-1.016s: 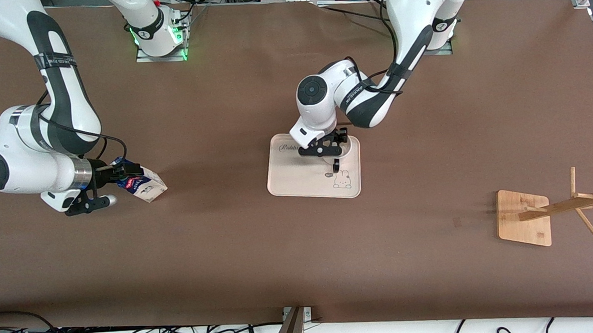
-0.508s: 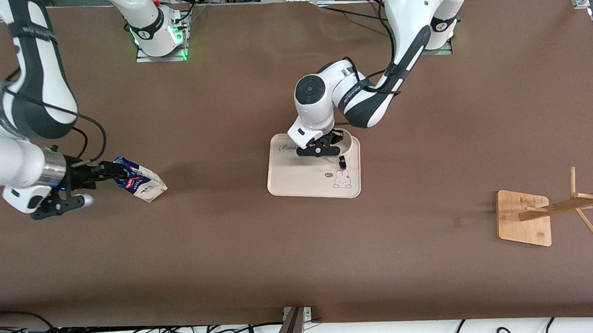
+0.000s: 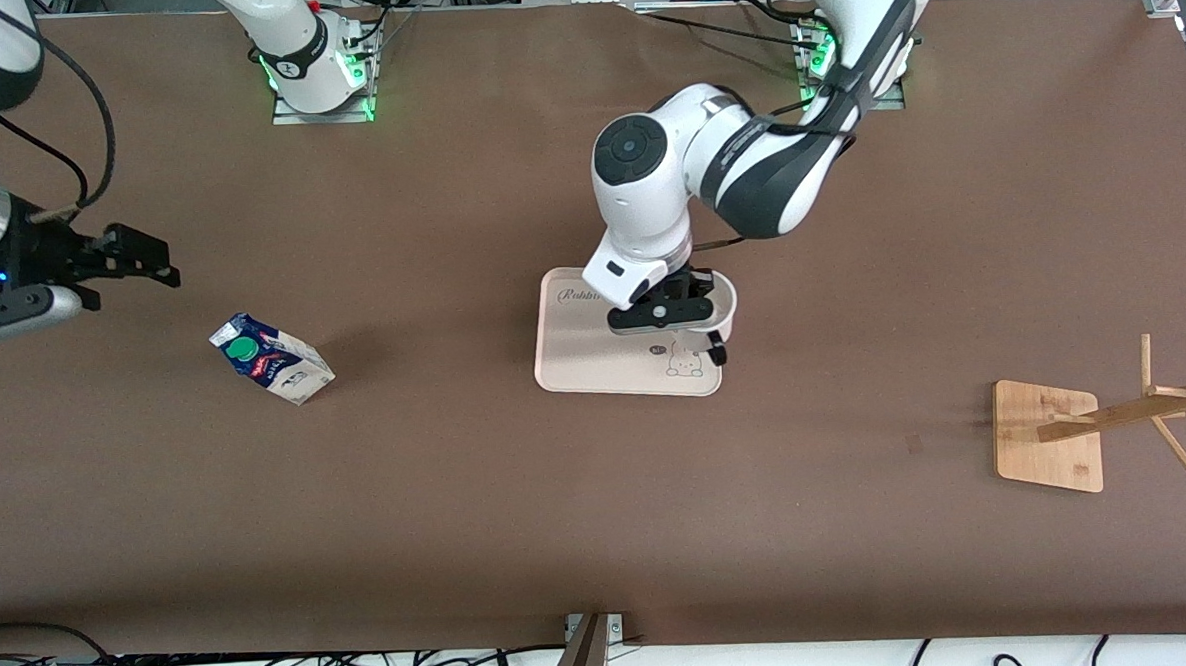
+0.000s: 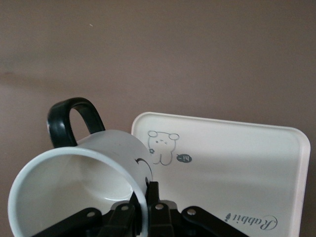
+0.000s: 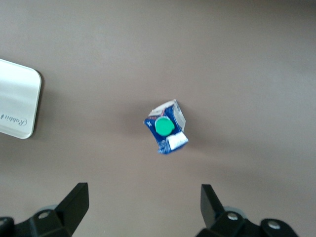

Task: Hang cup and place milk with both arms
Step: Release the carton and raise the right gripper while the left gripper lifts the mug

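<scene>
Left gripper (image 3: 690, 314): fingers clamped on the rim of the cup (image 3: 720, 305), lifted and tilted above the tray (image 3: 579, 359). Right gripper (image 3: 134, 261): fingers spread wide, empty, raised over the table (image 3: 520, 496) at the right arm's end. Milk (image 3: 272, 358): standing on the table, apart from the right gripper. Wooden rack (image 3: 1078, 432): near the left arm's end.

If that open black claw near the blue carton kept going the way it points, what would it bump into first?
Probably the dark blue and white milk carton with green cap, centred between the right gripper's open fingers, though depth is unclear.
</scene>
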`<action>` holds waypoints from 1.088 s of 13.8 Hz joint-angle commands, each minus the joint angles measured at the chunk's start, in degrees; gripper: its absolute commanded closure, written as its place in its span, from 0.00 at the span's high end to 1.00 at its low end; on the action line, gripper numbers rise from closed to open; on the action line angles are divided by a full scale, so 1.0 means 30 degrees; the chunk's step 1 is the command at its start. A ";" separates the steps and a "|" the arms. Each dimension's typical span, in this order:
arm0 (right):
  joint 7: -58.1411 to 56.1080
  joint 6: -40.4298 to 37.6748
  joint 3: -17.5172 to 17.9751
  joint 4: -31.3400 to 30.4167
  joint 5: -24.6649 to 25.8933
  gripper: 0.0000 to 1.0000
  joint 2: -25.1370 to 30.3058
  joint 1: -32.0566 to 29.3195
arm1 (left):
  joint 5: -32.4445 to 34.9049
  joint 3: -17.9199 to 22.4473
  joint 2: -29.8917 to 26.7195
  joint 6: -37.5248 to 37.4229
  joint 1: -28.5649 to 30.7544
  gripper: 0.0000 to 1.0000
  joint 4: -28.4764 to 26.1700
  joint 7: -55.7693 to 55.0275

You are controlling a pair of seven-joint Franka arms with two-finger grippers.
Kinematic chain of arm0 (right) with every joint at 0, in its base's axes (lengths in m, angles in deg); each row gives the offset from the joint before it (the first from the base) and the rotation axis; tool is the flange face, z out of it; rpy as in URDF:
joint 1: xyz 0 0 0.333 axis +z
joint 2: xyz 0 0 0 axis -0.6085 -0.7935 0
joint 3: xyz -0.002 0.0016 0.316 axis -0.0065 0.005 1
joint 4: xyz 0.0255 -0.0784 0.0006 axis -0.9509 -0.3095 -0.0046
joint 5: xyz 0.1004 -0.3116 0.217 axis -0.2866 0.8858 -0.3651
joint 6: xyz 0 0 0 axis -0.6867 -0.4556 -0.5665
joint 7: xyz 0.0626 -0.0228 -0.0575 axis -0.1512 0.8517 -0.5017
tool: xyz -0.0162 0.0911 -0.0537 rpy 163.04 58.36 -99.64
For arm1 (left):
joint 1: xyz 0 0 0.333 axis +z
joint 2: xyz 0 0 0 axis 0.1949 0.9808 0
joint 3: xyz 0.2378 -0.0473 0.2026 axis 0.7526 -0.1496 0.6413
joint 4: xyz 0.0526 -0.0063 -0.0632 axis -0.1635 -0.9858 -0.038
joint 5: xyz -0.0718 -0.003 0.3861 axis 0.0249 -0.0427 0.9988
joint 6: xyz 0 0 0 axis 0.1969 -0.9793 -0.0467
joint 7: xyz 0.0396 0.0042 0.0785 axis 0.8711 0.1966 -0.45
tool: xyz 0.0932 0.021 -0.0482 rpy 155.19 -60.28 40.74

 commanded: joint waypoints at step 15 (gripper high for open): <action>0.0608 0.0613 0.0006 0.0001 0.1064 1.00 0.0305 -0.0109 | -0.5526 0.0977 -0.3826 -0.2524 1.1608 0.00 0.1062 2.0191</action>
